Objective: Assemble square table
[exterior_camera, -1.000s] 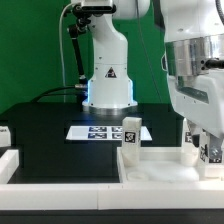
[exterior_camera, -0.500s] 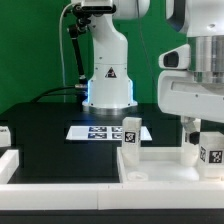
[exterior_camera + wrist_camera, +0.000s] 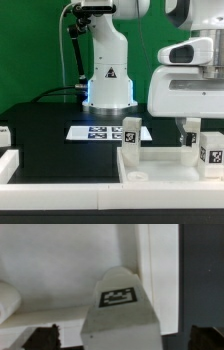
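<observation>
Wrist view only: leg [image 3: 120, 308] between fingertips [image 3: 45, 336].

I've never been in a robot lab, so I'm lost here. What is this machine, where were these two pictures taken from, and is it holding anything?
The big white machine is a robot arm bolted to a black table. One picture comes from a camera standing off to the side. The other comes from a camera on the arm's wrist, looking past its end effector, the two-fingered part that grasps things.

On the black table lie a flat sheet of printed tags, the marker board, and a white square table top with a raised rim. Three short legs stand upright at its corners.

In the wrist picture a tagged leg sits between the dark fingertips, which are spread apart with gaps on both sides. Nothing is held.
</observation>
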`<action>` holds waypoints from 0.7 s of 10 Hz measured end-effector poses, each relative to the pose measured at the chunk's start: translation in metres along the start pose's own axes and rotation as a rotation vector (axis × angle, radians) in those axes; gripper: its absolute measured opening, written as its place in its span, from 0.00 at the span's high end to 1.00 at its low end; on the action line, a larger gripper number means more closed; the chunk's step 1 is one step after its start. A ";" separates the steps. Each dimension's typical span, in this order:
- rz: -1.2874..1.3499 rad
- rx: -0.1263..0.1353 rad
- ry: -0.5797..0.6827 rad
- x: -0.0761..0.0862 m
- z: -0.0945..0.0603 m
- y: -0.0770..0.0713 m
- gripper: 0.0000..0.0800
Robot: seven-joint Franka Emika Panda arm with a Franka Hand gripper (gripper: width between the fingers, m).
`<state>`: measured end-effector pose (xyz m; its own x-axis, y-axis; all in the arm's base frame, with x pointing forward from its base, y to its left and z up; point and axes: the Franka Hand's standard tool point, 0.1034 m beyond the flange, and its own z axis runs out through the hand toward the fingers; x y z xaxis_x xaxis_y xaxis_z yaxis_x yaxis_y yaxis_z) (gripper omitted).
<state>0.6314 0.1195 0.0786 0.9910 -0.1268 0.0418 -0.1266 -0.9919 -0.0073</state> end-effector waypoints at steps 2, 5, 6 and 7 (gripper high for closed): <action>0.041 0.000 -0.001 0.000 0.000 0.000 0.33; 0.212 0.001 -0.002 -0.001 0.001 -0.001 0.56; 0.289 0.001 -0.002 -0.001 0.001 -0.001 0.64; 0.359 0.001 -0.002 -0.001 0.001 0.000 0.64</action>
<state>0.6309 0.1201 0.0774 0.8834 -0.4674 0.0342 -0.4669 -0.8840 -0.0220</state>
